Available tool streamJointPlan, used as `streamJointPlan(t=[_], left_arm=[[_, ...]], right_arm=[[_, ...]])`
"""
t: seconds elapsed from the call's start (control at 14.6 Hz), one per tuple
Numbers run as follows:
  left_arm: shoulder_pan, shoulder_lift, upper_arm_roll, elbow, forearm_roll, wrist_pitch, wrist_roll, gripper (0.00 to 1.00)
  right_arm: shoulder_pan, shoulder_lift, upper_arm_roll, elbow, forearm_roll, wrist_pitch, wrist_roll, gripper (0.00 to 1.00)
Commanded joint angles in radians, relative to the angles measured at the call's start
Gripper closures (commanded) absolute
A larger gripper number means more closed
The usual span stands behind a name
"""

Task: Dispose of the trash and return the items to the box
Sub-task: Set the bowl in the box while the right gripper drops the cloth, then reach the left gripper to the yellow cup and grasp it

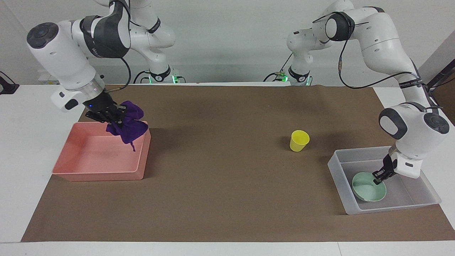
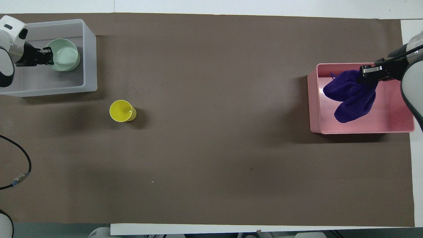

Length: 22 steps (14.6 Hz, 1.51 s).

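Observation:
My left gripper [image 1: 377, 179] is shut on the rim of the mint-green bowl [image 1: 369, 191] and holds it low inside the translucent box [image 1: 366, 151]. Both also show in the overhead view, the gripper [image 2: 49, 57] on the bowl [image 2: 62, 59] in the box [image 2: 89, 49]. The bowl hides the box's sticker. My right gripper [image 1: 113, 119] is shut on the purple cloth [image 1: 128, 124], which hangs over the pink tray [image 1: 89, 156] with its string dangling. Overhead, the gripper [image 2: 366, 71] and the cloth [image 2: 350, 96] are over the tray [image 2: 393, 112]. The yellow cup [image 1: 299, 140] stands upright on the mat, nearer to the robots than the box [image 2: 122, 111].
A brown paper mat [image 1: 227, 185] covers the table's middle. A black cable [image 2: 19, 175] loops at the left arm's end. Small white boxes [image 1: 57, 76] stand against the wall at the right arm's end.

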<state>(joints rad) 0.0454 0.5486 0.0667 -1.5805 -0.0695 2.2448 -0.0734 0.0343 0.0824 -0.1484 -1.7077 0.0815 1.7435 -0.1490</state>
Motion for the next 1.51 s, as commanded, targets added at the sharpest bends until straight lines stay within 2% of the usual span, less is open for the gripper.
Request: streamJointPlan(t=[0.0, 0.07, 0.14, 0.34, 0.48, 0.62, 0.69, 0.75, 0.89, 1.03, 1.17, 1.3, 1.37, 1.44], left_arm=[[0.002, -0.052, -0.004, -0.050, -0.001, -0.047, 0.018, 0.65], [-0.001, -0.052, -0.001, -0.044, -0.001, -0.048, 0.018, 0.16], [-0.010, -0.053, 0.001, -0.036, -0.003, -0.050, 0.014, 0.00], [-0.019, -0.111, -0.001, 0.008, -0.003, -0.120, 0.003, 0.00], [-0.064, -0.211, -0.004, -0.004, -0.001, -0.169, 0.000, 0.00], [-0.108, -0.291, -0.013, -0.033, -0.001, -0.262, -0.023, 0.00], [-0.160, -0.326, -0.011, -0.065, -0.001, -0.357, -0.070, 0.00], [-0.226, -0.360, -0.007, -0.141, -0.001, -0.384, -0.138, 0.00], [-0.323, -0.449, -0.008, -0.328, 0.001, -0.329, -0.242, 0.00], [-0.367, -0.521, -0.013, -0.489, 0.001, -0.247, -0.282, 0.00], [-0.372, -0.568, -0.016, -0.620, -0.001, -0.098, -0.310, 0.00], [-0.398, -0.575, -0.016, -0.679, -0.001, -0.029, -0.347, 0.01], [-0.406, -0.567, -0.015, -0.697, -0.001, 0.001, -0.361, 0.12], [-0.410, -0.567, -0.016, -0.723, -0.001, 0.039, -0.371, 0.49]], right_arm=[[-0.059, -0.023, 0.010, -0.119, -0.017, 0.089, -0.059, 1.00], [-0.070, -0.018, 0.010, -0.147, -0.019, 0.118, -0.067, 1.00], [-0.082, -0.009, 0.010, -0.170, -0.019, 0.151, -0.069, 1.00], [-0.099, 0.023, 0.010, -0.240, -0.019, 0.258, -0.080, 0.99], [-0.106, 0.042, 0.010, -0.286, -0.020, 0.335, -0.081, 0.98], [-0.106, 0.054, 0.010, -0.294, -0.020, 0.358, -0.080, 0.93], [-0.105, 0.063, 0.010, -0.293, -0.020, 0.358, -0.080, 0.84], [-0.105, 0.063, 0.012, -0.293, -0.020, 0.357, -0.078, 0.73], [-0.099, 0.065, 0.012, -0.282, -0.020, 0.344, -0.072, 0.25], [-0.096, 0.048, 0.013, -0.261, -0.020, 0.306, -0.075, 0.07], [-0.085, 0.025, 0.023, -0.209, -0.017, 0.202, -0.070, 0.01], [-0.085, 0.017, 0.036, -0.161, -0.003, 0.134, -0.066, 0.01], [-0.083, 0.017, 0.042, -0.130, -0.003, 0.095, -0.058, 0.01], [-0.083, 0.019, 0.064, -0.103, -0.003, 0.064, -0.047, 0.01]])
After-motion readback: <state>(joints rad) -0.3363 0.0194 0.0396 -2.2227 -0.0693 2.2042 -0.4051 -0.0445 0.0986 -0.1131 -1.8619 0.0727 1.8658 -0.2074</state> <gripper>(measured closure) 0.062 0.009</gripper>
